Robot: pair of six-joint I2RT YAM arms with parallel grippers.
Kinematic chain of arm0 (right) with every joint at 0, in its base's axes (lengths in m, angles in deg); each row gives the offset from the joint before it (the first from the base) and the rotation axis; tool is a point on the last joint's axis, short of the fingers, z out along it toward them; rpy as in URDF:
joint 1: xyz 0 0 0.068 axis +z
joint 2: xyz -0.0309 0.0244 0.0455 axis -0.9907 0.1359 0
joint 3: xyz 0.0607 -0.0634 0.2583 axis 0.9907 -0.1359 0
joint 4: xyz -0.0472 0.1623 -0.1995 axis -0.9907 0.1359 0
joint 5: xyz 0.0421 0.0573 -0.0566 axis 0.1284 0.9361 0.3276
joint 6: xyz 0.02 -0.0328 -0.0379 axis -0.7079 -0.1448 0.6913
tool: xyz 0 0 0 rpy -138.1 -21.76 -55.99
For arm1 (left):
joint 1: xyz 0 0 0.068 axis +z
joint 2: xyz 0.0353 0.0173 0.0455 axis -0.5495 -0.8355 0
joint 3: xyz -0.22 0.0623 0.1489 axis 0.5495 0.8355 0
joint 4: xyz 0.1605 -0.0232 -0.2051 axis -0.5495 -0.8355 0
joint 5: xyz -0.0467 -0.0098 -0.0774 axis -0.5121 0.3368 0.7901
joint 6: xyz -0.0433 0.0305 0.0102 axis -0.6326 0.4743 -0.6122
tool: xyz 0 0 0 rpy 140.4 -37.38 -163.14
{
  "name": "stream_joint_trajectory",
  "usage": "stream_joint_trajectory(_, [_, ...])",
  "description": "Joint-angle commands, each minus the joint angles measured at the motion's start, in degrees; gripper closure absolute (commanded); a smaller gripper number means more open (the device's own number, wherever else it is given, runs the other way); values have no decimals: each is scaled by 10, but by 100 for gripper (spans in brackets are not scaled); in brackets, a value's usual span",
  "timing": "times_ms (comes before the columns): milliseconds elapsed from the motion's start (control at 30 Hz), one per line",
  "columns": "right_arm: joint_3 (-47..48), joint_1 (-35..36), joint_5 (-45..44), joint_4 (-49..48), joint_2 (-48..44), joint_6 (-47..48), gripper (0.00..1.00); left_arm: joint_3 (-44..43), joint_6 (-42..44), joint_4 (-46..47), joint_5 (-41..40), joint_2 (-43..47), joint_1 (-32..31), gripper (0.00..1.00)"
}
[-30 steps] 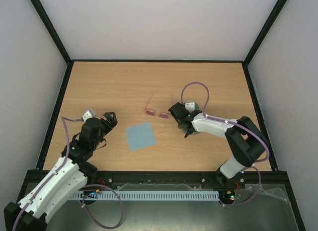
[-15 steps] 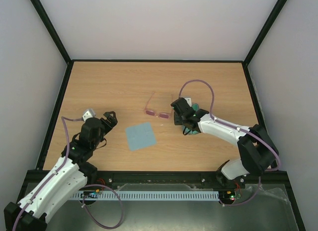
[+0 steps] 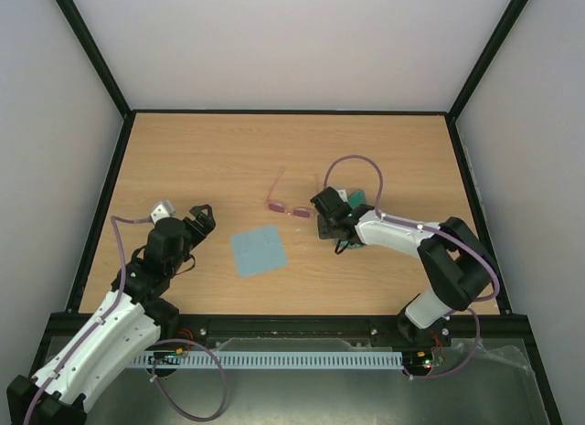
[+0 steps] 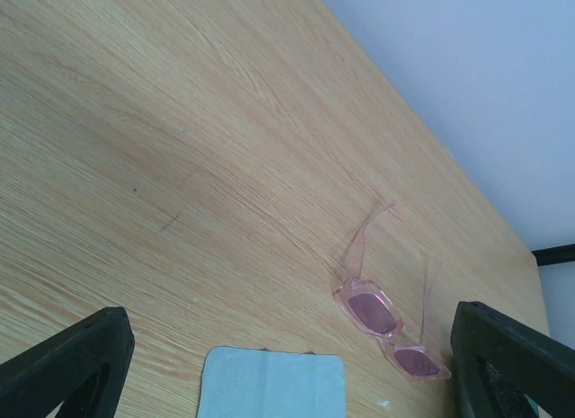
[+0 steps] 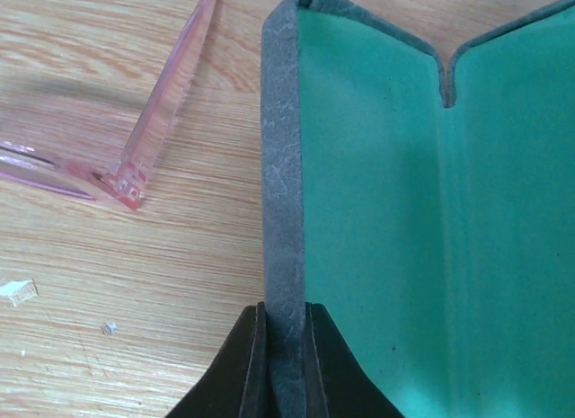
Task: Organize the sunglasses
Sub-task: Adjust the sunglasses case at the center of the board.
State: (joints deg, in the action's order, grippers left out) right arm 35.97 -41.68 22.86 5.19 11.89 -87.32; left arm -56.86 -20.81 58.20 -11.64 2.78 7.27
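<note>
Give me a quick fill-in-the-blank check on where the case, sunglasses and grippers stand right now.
1. The case lies open, showing a ____ lining.
2. The right gripper is shut on the ____'s edge.
3. The sunglasses lie with temple arms ____ (folded/unfolded).
4. The left gripper is open and holds ____.
Missing words: green; case; unfolded; nothing.

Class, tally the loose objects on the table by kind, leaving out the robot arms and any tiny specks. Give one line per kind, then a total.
sunglasses, pink frame: 1
case, open, green lining: 1
cloth, light blue: 1
Total: 3
</note>
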Motion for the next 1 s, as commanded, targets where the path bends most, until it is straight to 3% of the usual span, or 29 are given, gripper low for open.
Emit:
stream_joint_trajectory(0, [-35, 0, 15, 34, -16, -3, 99, 2, 8, -10, 1, 3, 3, 1])
stream_joint_trajectory(200, [-47, 26, 12, 89, -58, 11, 98, 4, 10, -9, 7, 3, 3, 1])
stream_joint_trajectory(567, [34, 230, -46, 199, -10, -12, 99, 12, 3, -4, 14, 10, 3, 1])
stream_joint_trajectory(700, [27, 266, -65, 192, 4, -2, 99, 16, 3, -7, 11, 14, 3, 1])
stream_joint_trajectory(967, [51, 269, -133, 136, 63, 95, 99, 24, -1, 13, 19, 5, 3, 1])
